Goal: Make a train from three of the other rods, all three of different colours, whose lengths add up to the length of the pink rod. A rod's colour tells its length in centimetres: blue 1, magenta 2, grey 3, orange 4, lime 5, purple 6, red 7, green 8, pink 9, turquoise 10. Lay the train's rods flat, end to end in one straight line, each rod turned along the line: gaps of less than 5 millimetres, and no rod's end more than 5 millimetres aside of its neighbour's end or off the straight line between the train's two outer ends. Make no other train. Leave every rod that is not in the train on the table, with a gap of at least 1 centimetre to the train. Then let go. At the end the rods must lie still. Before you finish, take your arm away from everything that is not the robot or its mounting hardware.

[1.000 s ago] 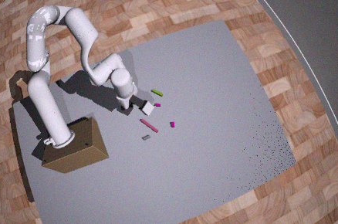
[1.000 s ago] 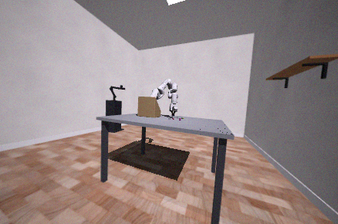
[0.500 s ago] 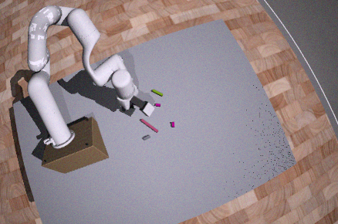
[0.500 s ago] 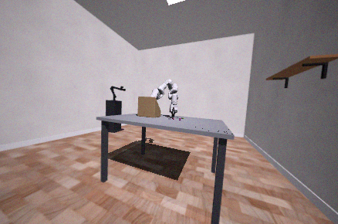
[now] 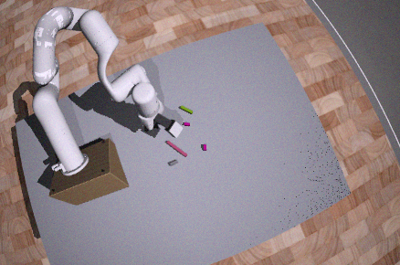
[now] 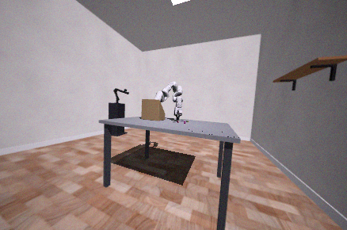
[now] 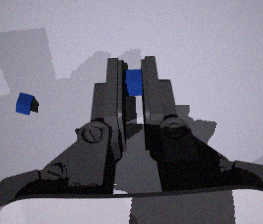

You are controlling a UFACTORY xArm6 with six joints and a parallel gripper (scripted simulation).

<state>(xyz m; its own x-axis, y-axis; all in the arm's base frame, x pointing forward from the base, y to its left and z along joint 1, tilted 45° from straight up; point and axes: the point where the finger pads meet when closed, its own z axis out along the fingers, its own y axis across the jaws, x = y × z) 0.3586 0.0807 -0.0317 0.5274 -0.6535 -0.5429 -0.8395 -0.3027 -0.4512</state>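
In the wrist view my gripper [image 7: 132, 77] is shut on a small blue rod [image 7: 134, 80] and holds it above the grey table. A second small blue rod [image 7: 26, 103] lies on the table to the left of the fingers. In the top view my gripper [image 5: 149, 128] is at the left of the rod group, and its fingers are mostly hidden under the wrist. The pink rod [image 5: 176, 148] lies flat to the lower right of it. A lime rod [image 5: 185, 110], a magenta rod [image 5: 186, 123], another short magenta rod [image 5: 204, 147] and a grey rod [image 5: 173, 163] lie apart around it.
The brown box [image 5: 90, 175] that carries the arm's base stands at the table's left. The table [image 6: 172, 127] and the arm [image 6: 176, 101] look small in the exterior view; the rods are too small to tell there. Dark specks [image 5: 321, 178] cover the table's right part.
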